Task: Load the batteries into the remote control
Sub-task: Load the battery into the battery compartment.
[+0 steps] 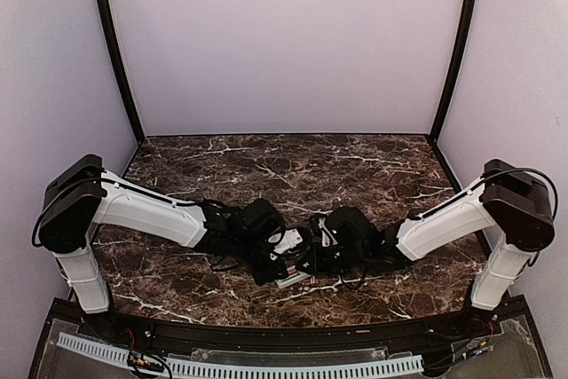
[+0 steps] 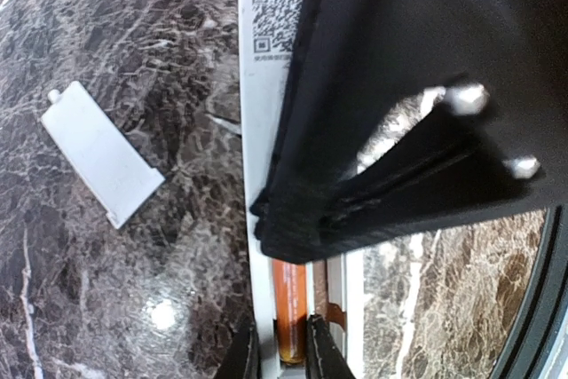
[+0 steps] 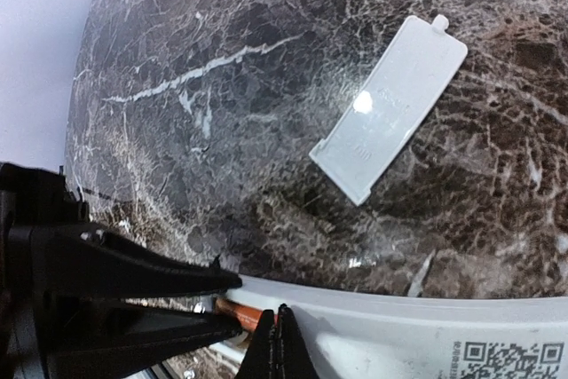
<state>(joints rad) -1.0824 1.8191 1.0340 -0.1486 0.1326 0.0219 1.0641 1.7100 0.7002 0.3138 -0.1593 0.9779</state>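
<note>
The remote control [image 2: 266, 130] lies back up on the marble, QR label showing, battery bay open; it also shows in the right wrist view [image 3: 399, 335] and the top view [image 1: 291, 280]. The orange battery [image 2: 291, 308] lies in the bay's outer slot and shows in the right wrist view [image 3: 240, 311] too. My left gripper [image 2: 282, 357] closes narrowly around the battery's end, one finger at the remote's side wall. My right gripper [image 3: 278, 343] is shut, its tips down on the battery at the bay's edge; it crosses over the remote in the left wrist view [image 2: 399, 130]. The blue battery is out of view.
The small flat white battery cover [image 2: 102, 153] lies loose on the marble beside the remote, and shows in the right wrist view [image 3: 390, 117]. Both arms meet near the table's front edge [image 1: 284, 321]. Walls enclose the back and sides.
</note>
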